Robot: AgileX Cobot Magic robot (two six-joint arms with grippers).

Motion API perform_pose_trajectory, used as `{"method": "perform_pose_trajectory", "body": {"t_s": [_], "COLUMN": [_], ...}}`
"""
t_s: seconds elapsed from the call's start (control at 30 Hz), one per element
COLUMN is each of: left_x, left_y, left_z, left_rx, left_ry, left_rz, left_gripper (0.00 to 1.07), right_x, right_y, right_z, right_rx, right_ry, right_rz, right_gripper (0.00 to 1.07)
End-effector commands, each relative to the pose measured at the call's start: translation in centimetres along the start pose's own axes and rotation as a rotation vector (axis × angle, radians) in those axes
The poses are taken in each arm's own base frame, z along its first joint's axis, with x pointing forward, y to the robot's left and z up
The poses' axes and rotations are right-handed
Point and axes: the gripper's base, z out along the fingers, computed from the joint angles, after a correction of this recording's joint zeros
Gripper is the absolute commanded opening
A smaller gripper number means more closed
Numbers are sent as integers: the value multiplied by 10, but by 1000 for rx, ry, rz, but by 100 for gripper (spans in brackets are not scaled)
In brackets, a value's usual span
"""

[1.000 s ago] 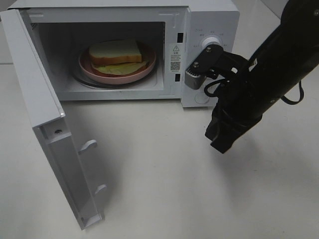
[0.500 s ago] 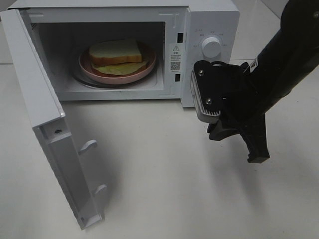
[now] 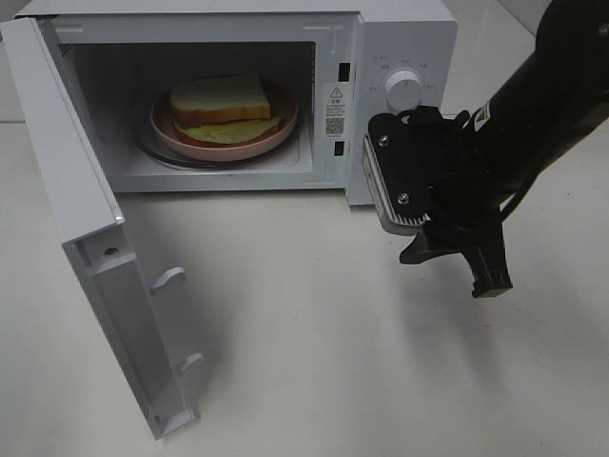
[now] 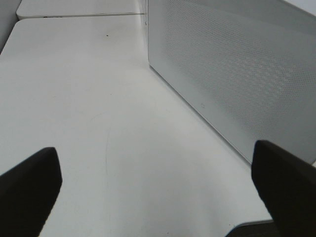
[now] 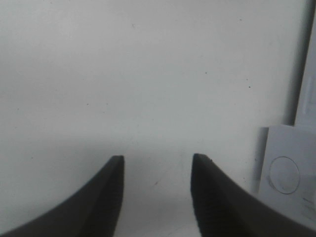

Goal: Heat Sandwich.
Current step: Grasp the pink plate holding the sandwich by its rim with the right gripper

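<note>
The sandwich (image 3: 221,98), white bread with a yellow-green filling, lies on a pink plate (image 3: 278,129) inside the white microwave (image 3: 400,38). The microwave's door (image 3: 67,181) stands wide open to the left. My right gripper (image 3: 455,268) hangs in front of the control panel, below the dial (image 3: 403,90), pointing down at the table. In the right wrist view the right gripper (image 5: 157,192) is open, with only bare table between its fingers. My left gripper (image 4: 155,187) is open wide over the table beside a perforated white microwave panel (image 4: 237,74), holding nothing. The exterior view does not show it.
The white table (image 3: 314,362) stretches in front of the microwave. The open door juts forward toward the near left edge. In the right wrist view, the microwave's lower corner with a round button (image 5: 284,175) lies close to one side of the gripper.
My right gripper has turned about its own axis in front of the panel, and its jaws have parted. Sandwich, plate and door have not moved.
</note>
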Motion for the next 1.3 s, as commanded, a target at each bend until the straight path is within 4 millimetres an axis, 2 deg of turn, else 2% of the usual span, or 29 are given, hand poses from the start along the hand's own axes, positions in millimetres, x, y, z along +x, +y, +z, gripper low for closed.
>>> {"method": "perform_pose_trajectory", "body": {"t_s": [0.03,0.07,0.1,0.13,0.23,0.43,0.63,0.8,0.97,1.3], "left_x": [2,2,2,2,2,2,2,2,2,2], "left_y": [-1,-1,-1,-1,-1,-1,-1,-1,-1,-1], "left_z": [-2,-2,-2,-2,-2,-2,-2,-2,-2,-2], "left_rx": [5,5,5,5,5,5,5,5,5,5], "left_ry": [-22,-22,-22,-22,-22,-22,-22,-22,-22,-22], "left_rz": [-9,-9,-9,-9,-9,-9,-9,-9,-8,-8], "left_gripper": [101,101,101,101,101,101,101,101,101,101], "right_x": [1,3,3,3,4,-1,-17,-31,-50,-62], "right_y": [-3,-4,-4,-4,-4,-3,-10,-27,-43,-72], "right_z": [-3,-3,-3,-3,-4,-3,-6,-10,-1,18], "right_rx": [34,37,38,38,42,47,97,134,147,165], "right_ry": [8,23,26,26,37,50,56,54,56,56], "right_rz": [64,78,89,89,103,46,-50,-93,-155,-163], "right_gripper": [67,80,86,86,100,99,97,96,95,94]}}
